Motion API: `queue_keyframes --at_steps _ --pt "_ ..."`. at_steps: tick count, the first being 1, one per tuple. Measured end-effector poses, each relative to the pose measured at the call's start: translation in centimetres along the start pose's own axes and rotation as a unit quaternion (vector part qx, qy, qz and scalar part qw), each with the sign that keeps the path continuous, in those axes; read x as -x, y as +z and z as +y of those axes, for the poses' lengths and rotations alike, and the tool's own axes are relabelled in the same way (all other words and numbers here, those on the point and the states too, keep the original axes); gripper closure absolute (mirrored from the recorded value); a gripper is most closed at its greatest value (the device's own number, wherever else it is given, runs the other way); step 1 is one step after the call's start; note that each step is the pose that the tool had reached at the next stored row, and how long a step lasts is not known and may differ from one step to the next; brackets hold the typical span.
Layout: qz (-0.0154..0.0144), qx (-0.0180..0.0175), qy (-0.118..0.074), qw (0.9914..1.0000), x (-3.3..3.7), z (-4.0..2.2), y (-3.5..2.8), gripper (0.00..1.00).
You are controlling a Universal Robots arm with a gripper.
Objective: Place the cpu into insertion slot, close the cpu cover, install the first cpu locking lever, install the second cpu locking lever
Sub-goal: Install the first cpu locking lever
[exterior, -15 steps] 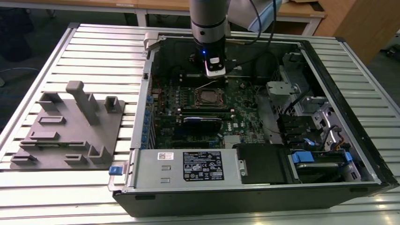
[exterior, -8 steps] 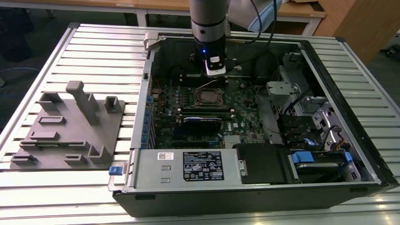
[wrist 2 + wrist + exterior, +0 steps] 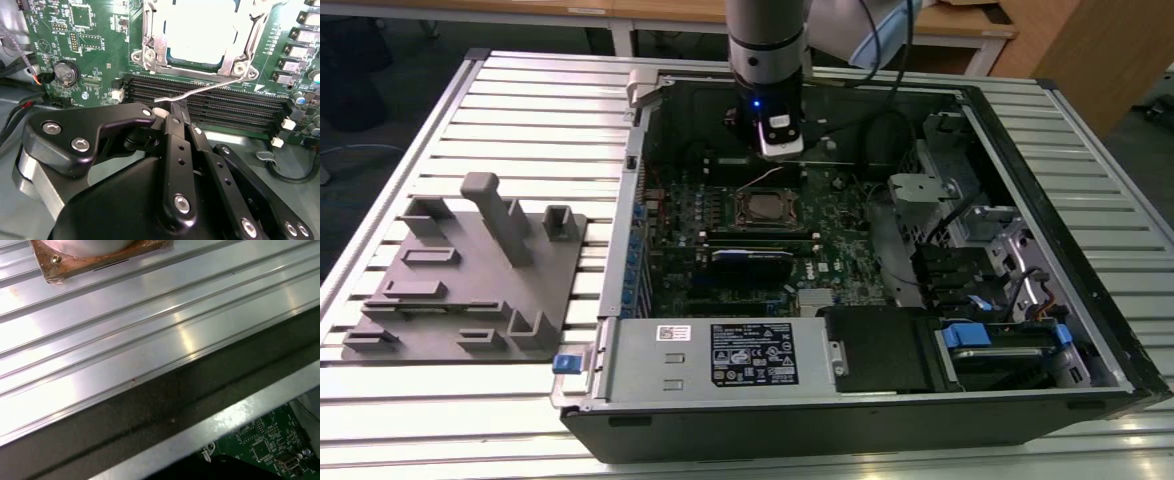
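i'm looking down on a ribbed aluminium table [image 3: 520, 110] that takes up most of the exterior view, its surface bright with reflected light. wooden desks [image 3: 587, 12] run along the top edge of the frame, with a wooden cabinet [image 3: 1087, 45] in the upper right corner. dark floor [image 3: 354, 200] shows at the left edge, grey floor [image 3: 1145, 160] at the right. in the first wrist view the table's slats [image 3: 150, 325] carry soft glare.
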State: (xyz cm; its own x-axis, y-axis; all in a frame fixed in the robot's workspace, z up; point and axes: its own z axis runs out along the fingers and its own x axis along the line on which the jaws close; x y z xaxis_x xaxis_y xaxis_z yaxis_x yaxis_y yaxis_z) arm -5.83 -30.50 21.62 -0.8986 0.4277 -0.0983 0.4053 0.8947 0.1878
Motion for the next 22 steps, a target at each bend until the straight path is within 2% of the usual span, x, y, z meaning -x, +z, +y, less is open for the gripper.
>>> queue_keyframes --at_steps 22 --pt "-0.0002 0.0001 0.0 1.0 0.27 0.52 -2.68 0.89"
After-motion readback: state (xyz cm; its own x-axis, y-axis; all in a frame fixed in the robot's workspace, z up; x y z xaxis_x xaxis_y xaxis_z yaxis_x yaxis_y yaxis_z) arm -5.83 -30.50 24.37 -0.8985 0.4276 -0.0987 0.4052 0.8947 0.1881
